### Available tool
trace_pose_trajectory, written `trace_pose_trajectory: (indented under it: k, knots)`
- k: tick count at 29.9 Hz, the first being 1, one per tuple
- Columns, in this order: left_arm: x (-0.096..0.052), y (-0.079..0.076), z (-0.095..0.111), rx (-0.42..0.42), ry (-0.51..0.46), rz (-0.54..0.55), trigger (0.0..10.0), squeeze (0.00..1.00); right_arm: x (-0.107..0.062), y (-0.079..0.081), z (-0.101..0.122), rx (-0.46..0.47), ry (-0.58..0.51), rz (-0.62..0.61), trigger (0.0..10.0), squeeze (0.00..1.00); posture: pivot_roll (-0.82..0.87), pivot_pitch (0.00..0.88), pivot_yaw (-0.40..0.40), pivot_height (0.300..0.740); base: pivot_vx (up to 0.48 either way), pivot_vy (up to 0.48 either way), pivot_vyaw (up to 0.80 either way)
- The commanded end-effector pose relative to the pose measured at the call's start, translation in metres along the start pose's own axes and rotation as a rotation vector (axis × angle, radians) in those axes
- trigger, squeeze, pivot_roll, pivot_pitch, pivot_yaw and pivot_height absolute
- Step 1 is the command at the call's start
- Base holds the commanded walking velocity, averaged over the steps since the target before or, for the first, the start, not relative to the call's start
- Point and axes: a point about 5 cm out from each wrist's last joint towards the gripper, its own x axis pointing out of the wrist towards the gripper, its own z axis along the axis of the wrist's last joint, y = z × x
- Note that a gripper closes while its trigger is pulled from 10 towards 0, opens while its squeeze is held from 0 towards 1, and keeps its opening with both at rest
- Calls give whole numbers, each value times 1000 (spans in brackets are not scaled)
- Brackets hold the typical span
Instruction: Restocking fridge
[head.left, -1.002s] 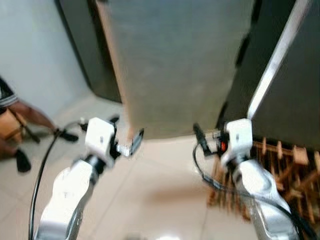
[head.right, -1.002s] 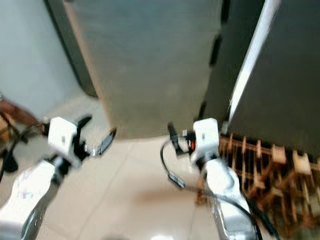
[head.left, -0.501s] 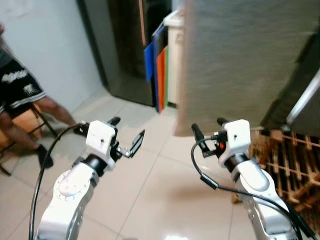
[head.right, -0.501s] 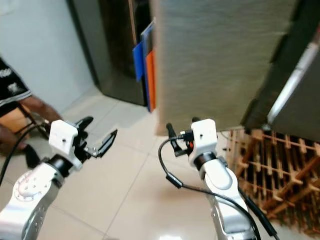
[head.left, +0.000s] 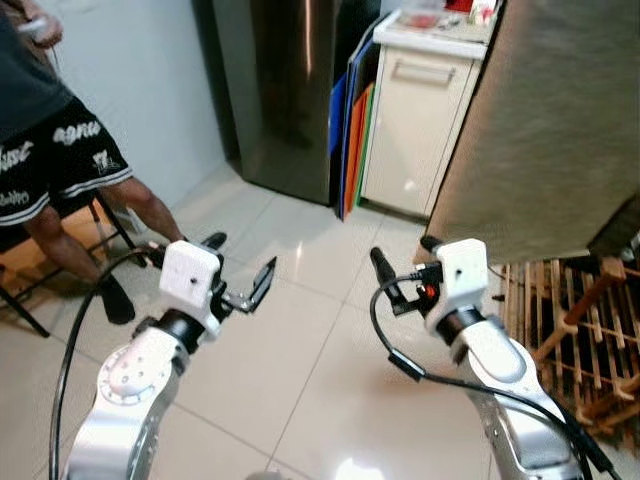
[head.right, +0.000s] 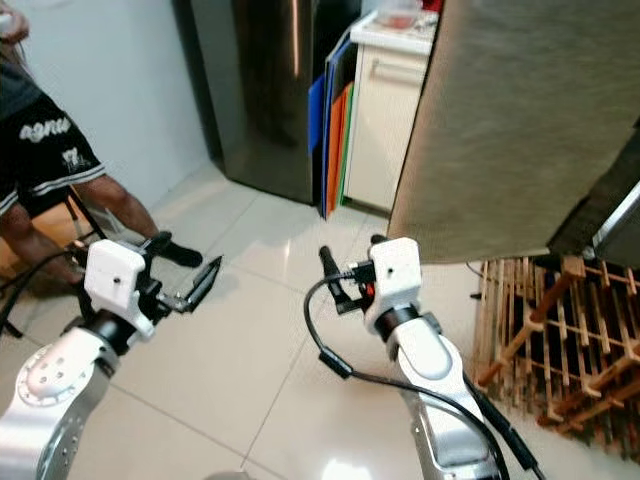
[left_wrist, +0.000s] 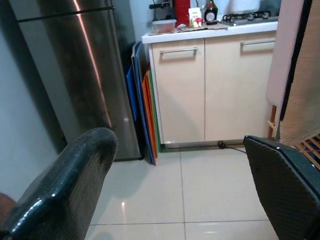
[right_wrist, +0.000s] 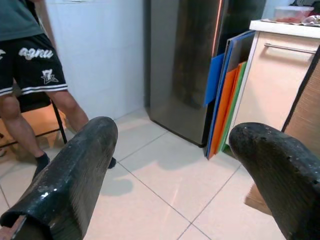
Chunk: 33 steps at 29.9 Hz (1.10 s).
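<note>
A tall dark steel fridge (head.left: 290, 90) stands shut against the far wall, a couple of steps ahead. A large grey brushed-metal panel (head.left: 560, 130) rises close by at the right. My left gripper (head.left: 240, 262) is held out over the tiled floor, open and empty. My right gripper (head.left: 405, 258) is level with it, also open and empty. The left wrist view looks between its two fingers (left_wrist: 65, 185) at the cream cabinet beside the fridge (left_wrist: 75, 75). The right wrist view also shows the fridge (right_wrist: 195, 60), past the right gripper's fingers (right_wrist: 70, 175).
A cream cabinet (head.left: 415, 130) stands right of the fridge, with a food container (head.left: 425, 15) on top. Blue, orange and green boards (head.left: 350, 140) lean between them. A wooden rack (head.left: 570, 330) lies on the floor at the right. A person (head.left: 60, 150) sits at the left.
The camera has swung left: the grey panel slid to the right of the picture, and the fridge, cabinet and seated person came into view. Both grippers stay open.
</note>
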Motion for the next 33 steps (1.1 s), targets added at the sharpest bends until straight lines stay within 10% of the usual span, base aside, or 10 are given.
trace_pose_trajectory:
  k: [1,33]
  knots:
    - [4,1,2,-4,-17,1,10000,0,-1,-5,3,-9,-4,-17,10000,0,49,0,35,740,0,0,0]
    - [0,-3,-3,-34,-9,-41,10000,0,-1,-4,-1,-13,12,4,10000,0,51,0,33,740,323,0,0]
